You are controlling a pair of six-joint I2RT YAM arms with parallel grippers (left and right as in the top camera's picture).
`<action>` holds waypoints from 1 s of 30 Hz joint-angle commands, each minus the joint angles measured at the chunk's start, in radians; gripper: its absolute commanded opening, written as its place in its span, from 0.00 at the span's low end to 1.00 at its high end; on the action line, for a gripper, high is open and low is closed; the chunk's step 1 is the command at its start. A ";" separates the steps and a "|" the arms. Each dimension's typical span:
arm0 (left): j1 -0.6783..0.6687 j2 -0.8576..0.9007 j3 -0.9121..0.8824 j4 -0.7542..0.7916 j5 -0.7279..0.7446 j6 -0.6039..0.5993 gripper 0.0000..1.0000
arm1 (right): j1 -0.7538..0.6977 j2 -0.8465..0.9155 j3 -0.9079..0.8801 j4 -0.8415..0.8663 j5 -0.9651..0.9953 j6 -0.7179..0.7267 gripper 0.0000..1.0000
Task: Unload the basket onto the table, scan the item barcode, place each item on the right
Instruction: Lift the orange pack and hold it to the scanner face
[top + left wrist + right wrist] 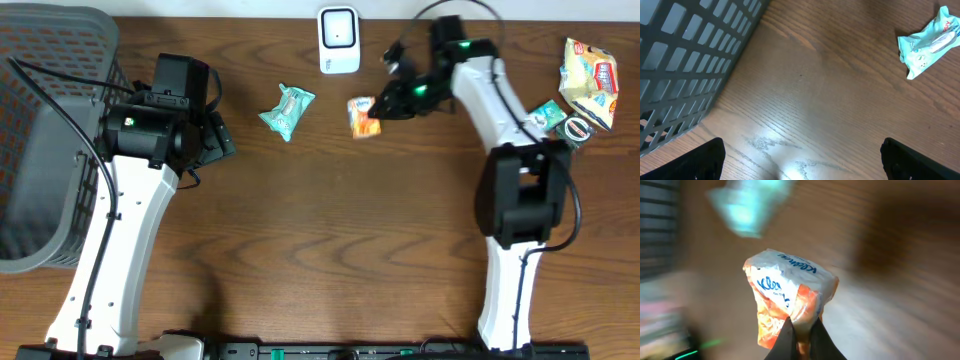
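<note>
The step in hand looks like presenting the pack point(361, 117) to the scanner point(339, 40), and doing it well likely depends on which face is turned toward the scanner window. No barcode shows on the visible white-and-orange side, so I judge it sits on a hidden face and the wrist needs to roll until that face meets the window squarely. The thin wrapper is pinched by one edge only and may flop or crease, so a slow, steady approach and a short pause in front of the window should help the code read. The right wrist view is smeared, so fine print cannot be checked. The right pincer point(378, 108) is clenched on the pack's lower edge, and the pack juts out from the fingertips, away from the wrist, above the surface point(330, 230). It lies below and slightly right of the scanner, near it but not touching, with a teal packet point(287, 109) lying apart to its left. The left pincer point(802, 162) hangs released and empty beside the basket point(50, 120), well away from the pack.
</note>
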 commanded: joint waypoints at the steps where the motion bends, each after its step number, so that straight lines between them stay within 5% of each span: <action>1: 0.004 0.004 -0.001 -0.004 -0.013 -0.010 0.97 | 0.075 -0.034 0.073 0.080 0.642 0.028 0.01; 8: 0.004 0.004 -0.001 -0.004 -0.014 -0.010 0.98 | 0.235 -0.028 0.076 0.549 1.076 -0.325 0.01; 14: 0.004 0.004 -0.001 -0.004 -0.013 -0.010 0.98 | 0.257 0.013 0.076 0.897 1.008 -0.642 0.01; 18: 0.004 0.004 -0.001 -0.004 -0.013 -0.010 0.97 | 0.249 0.058 0.076 0.930 0.948 -0.792 0.01; 26: 0.004 0.004 -0.001 -0.004 -0.014 -0.010 0.98 | 0.270 0.088 0.076 0.904 0.885 -0.790 0.01; 30: 0.004 0.004 -0.001 -0.004 -0.013 -0.010 0.98 | 0.271 0.080 0.076 0.914 1.001 -0.780 0.01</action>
